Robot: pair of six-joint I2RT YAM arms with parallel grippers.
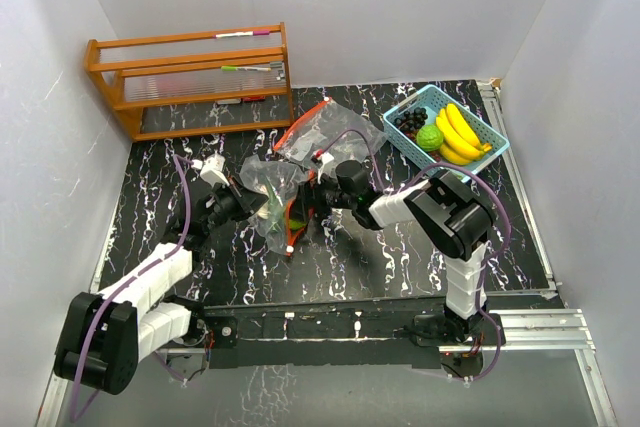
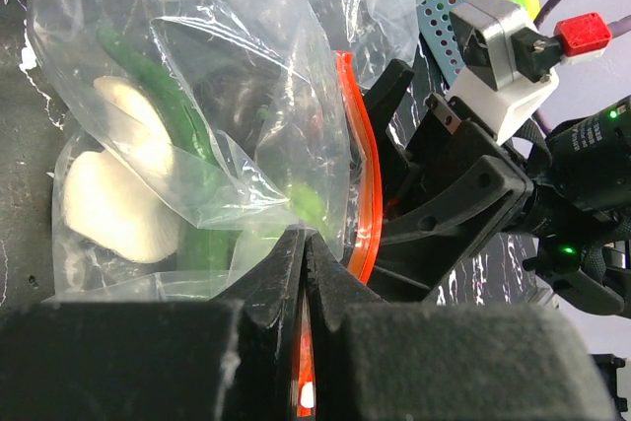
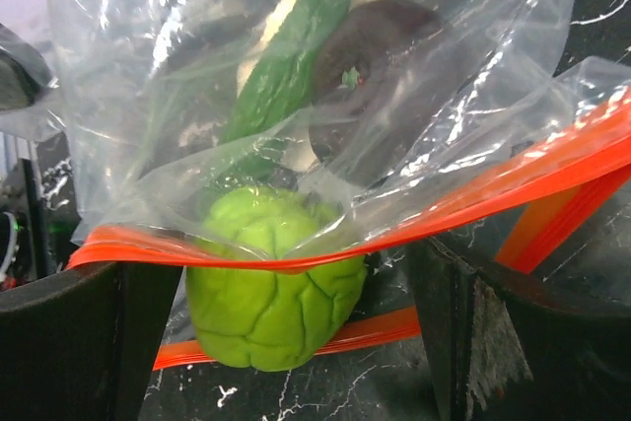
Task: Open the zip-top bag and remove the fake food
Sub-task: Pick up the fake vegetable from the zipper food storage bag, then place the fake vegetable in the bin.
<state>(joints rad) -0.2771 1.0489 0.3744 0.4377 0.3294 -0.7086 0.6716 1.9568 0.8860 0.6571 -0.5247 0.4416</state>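
Note:
The clear zip-top bag (image 1: 268,179) with an orange zip strip (image 3: 513,179) lies mid-table between both arms. My left gripper (image 2: 306,244) is shut above the bag; in the top view it (image 1: 256,209) sits at the bag's left. My right gripper (image 3: 286,332) is open at the bag's mouth, with a light-green lumpy vegetable (image 3: 271,288) between its fingers (image 3: 493,342), half out of the opening. Inside the bag are a long green vegetable (image 3: 296,46), a dark round piece (image 3: 385,66) and white pieces (image 2: 108,199).
A light-blue basket (image 1: 408,105) at the back right holds yellow bananas (image 1: 458,132), a green fruit (image 1: 430,137) and dark grapes (image 1: 410,122). A second clear bag (image 1: 325,127) lies behind the first. A wooden rack (image 1: 190,82) stands at the back left.

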